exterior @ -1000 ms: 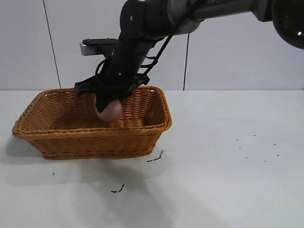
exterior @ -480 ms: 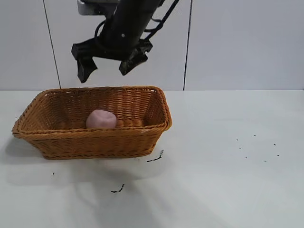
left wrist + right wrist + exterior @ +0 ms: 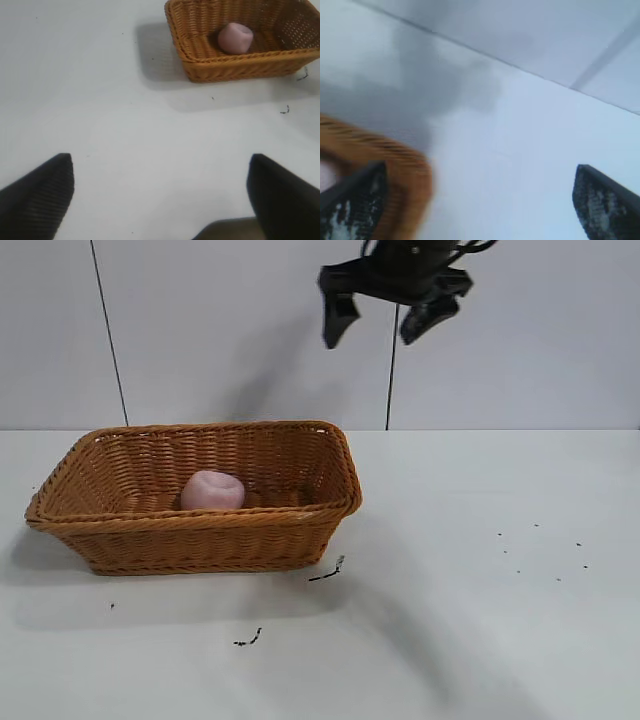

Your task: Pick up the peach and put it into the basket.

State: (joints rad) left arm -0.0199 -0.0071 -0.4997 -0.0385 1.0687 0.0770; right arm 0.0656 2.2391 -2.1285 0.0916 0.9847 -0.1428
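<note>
The pale pink peach (image 3: 212, 490) lies inside the orange-brown wicker basket (image 3: 300, 515) at the table's left; both also show in the left wrist view, the peach (image 3: 235, 38) in the basket (image 3: 225, 67). My right gripper (image 3: 392, 325) is open and empty, high above the table, up and to the right of the basket. In the right wrist view its gripper (image 3: 480, 200) has wide-apart fingers, with the basket's rim (image 3: 405, 175) blurred beside one finger. My left gripper (image 3: 160, 192) is open and empty above bare table, far from the basket; it is out of the exterior view.
White table (image 3: 480, 590) with small dark specks (image 3: 328, 571) in front of the basket and several more (image 3: 545, 550) to the right. A grey panelled wall (image 3: 200, 330) stands behind.
My right gripper let go of the peach into the basket, opened, then rose and swung to the right, away from the basket. The peach stays in the basket.
</note>
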